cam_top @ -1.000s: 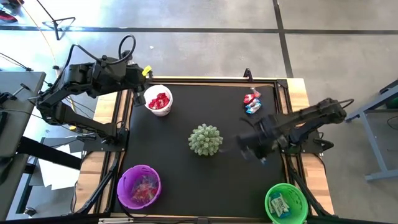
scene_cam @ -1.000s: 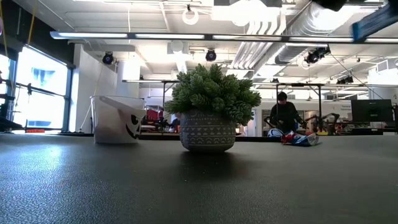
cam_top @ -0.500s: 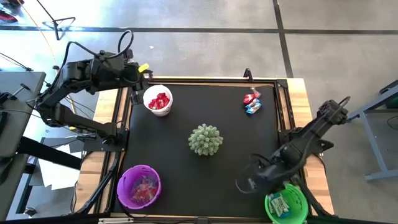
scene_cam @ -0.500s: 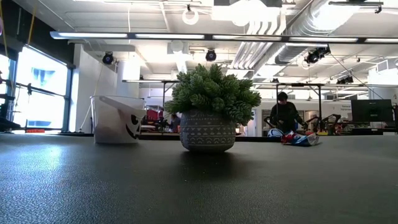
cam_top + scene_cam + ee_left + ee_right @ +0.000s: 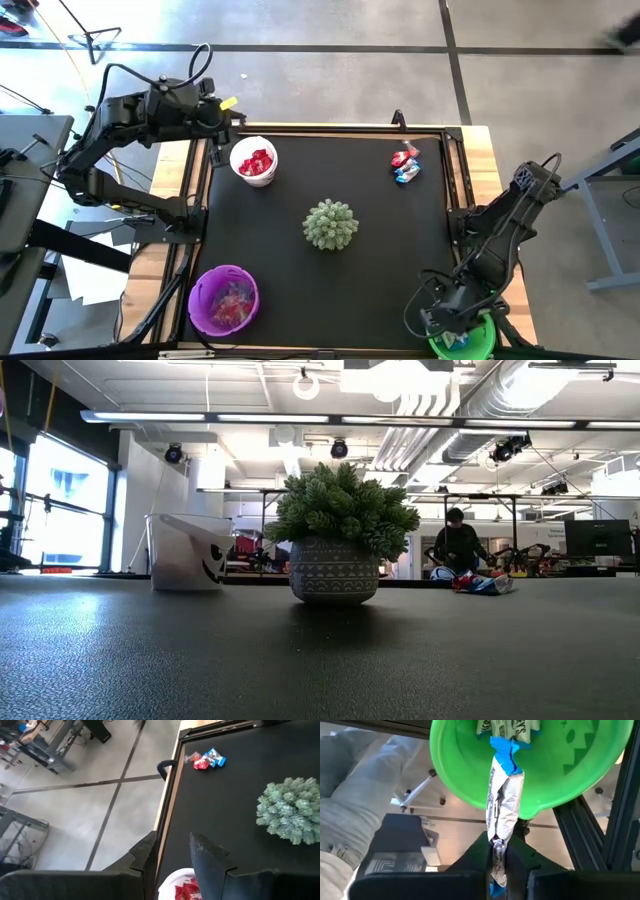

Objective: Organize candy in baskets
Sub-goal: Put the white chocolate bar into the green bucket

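My right gripper [image 5: 447, 318] hovers over the bright green basket [image 5: 470, 338] at the table's near right corner, shut on a blue-and-silver candy [image 5: 504, 795]. In the right wrist view the green basket [image 5: 570, 765] holds several pale wrapped candies. My left gripper [image 5: 222, 112] is open, just beyond the table's far left edge, near the white basket [image 5: 254, 161] of red candies. The purple basket [image 5: 224, 299] with pinkish candies stands near left. A few loose red and blue candies [image 5: 405, 163] lie far right on the mat. My right gripper pinches the blue-and-silver candy by one end of its wrapper [image 5: 496, 851] between its two fingers. The candy runs lengthwise out past the fingertips, and its blue twisted end [image 5: 504, 747] reaches over the green basket's inside. The candy is lifted clear of the table.
The spiky pale-green ball in its pot [image 5: 330, 224] stands mid-table, between the baskets. The black mat has a raised frame along its edges [image 5: 455, 200]. In the low view a person [image 5: 457, 545] sits far behind the table.
My right gripper has swung from the table's right middle toward the near edge and now sits over the green basket, carrying the candy with it. My left gripper is still beside the white basket near the far left corner.
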